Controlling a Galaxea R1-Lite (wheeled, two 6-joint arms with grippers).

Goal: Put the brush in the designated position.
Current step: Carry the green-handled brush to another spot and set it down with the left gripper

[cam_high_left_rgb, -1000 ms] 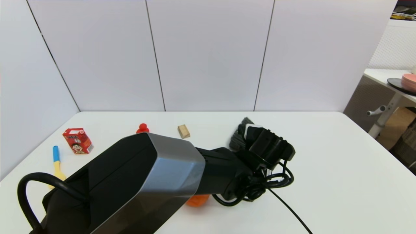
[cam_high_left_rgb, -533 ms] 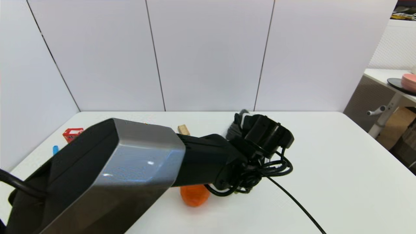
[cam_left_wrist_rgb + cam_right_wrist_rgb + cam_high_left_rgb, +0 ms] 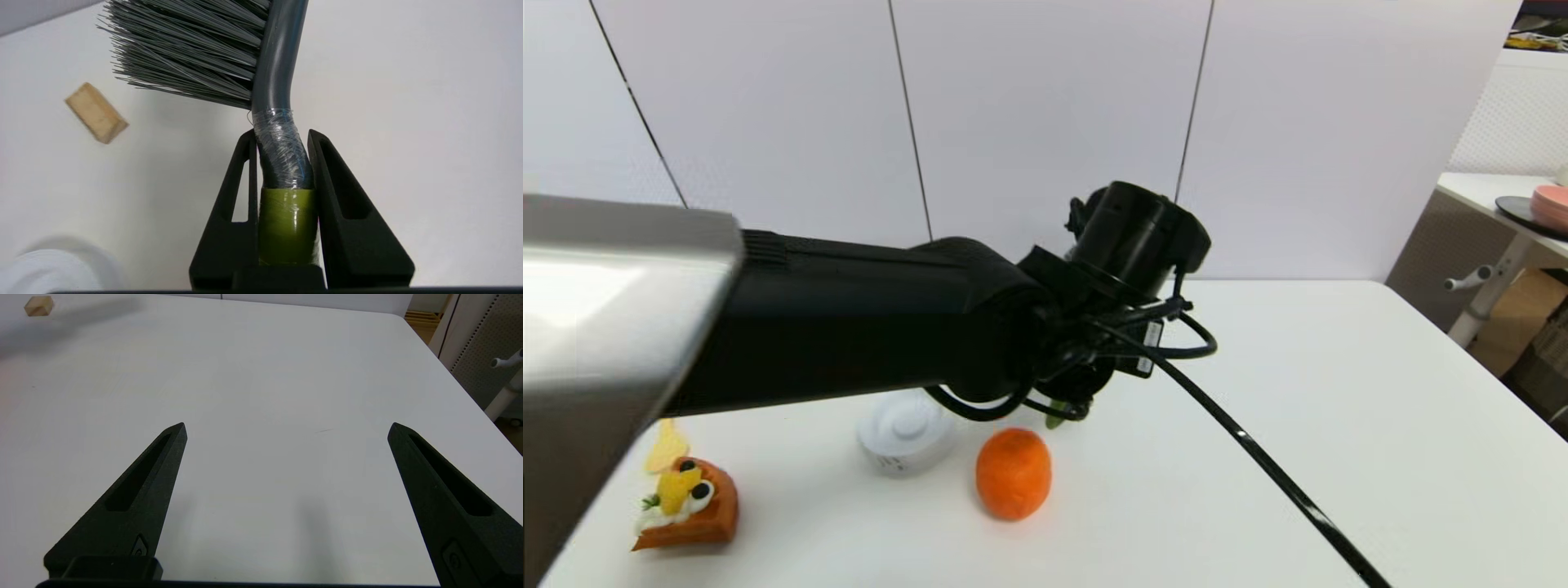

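Brush [image 3: 269, 73] was clamped at the handle neck between left gripper [image 3: 282, 136] fingers, apparently lifted off the table. Bristle-heavy end beyond fingertips: pivot or slip risk. Right gripper [image 3: 286, 428] was spread wide, idle.

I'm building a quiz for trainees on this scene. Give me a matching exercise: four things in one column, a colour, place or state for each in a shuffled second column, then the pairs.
Things:
1. grey-bristled hand brush with a lime-green handle
2. small wooden block
3. right gripper
4. round orange fruit

States:
A. open over bare white table
B. clamped in the left gripper
C. lying beside a white round ridged dish
D. pale tan, lying alone

Pairs: 1-B, 2-D, 3-A, 4-C
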